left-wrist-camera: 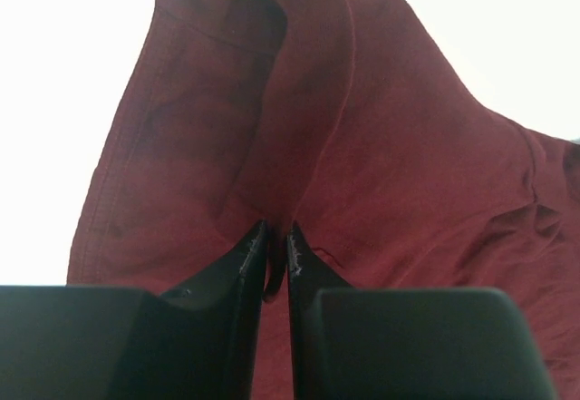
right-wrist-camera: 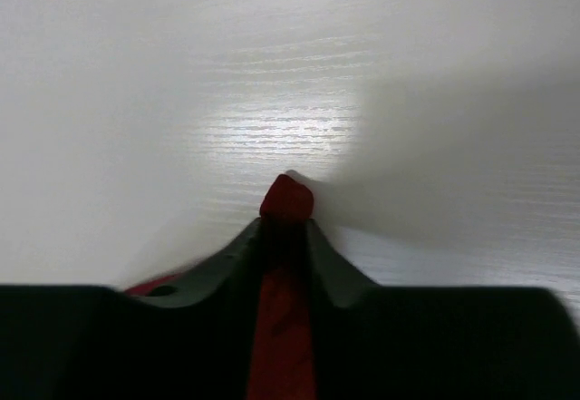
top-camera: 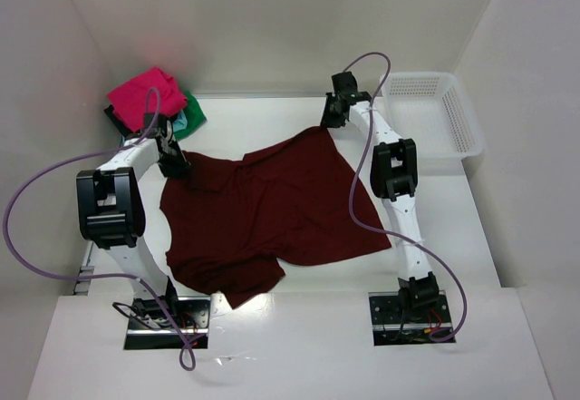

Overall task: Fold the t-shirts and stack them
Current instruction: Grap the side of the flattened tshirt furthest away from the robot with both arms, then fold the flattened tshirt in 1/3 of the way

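Note:
A large maroon t-shirt (top-camera: 267, 214) lies spread over the middle of the table. My left gripper (top-camera: 177, 166) is shut on its far left edge; the left wrist view shows a fold of the maroon cloth (left-wrist-camera: 299, 146) pinched between the jaws (left-wrist-camera: 276, 237). My right gripper (top-camera: 328, 121) is shut on the shirt's far right corner, and a small tip of maroon cloth (right-wrist-camera: 287, 199) sticks out past the jaws. A stack of folded shirts sits at the far left: bright pink (top-camera: 145, 96) on top, with green (top-camera: 192, 110), light blue (top-camera: 179, 124) and black edges showing beneath.
A white plastic mesh basket (top-camera: 433, 119) stands at the far right of the table. White walls close in the left, back and right sides. Purple cables loop from both arms.

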Controlling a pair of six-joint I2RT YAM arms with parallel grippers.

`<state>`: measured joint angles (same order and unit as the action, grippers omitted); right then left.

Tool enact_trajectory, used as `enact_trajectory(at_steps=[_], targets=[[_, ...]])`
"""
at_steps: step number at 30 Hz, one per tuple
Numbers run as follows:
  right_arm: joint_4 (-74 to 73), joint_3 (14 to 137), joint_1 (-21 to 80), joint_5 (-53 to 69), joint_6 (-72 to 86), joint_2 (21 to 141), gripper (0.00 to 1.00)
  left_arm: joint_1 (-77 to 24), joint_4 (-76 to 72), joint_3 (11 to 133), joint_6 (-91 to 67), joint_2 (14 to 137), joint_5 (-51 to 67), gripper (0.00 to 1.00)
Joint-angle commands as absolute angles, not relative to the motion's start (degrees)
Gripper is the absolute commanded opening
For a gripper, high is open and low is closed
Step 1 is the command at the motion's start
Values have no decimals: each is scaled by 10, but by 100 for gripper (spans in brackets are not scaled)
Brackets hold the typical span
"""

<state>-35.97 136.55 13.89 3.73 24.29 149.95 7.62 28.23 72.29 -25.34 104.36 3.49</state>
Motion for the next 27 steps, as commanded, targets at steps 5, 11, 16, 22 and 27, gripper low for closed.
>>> enact_trajectory(at_steps=[5, 11, 16, 22, 27], targets=[[-374, 1399, 148, 15, 245, 1499, 6, 76, 280, 738, -232, 1054, 47, 21], [-369, 1432, 135, -37, 257, 1488, 0, 76, 293, 784, -227, 1049, 47, 4], [-374, 1470, 113, -47, 270, 1477, 0, 76, 293, 863, -215, 1062, 40, 0], [-369, 1483, 96, -53, 265, 1464, 0, 76, 287, 955, -210, 1110, 66, 0], [-364, 1471, 84, -66, 259, 1452, 0, 76, 287, 1064, -221, 1157, 142, 0]])
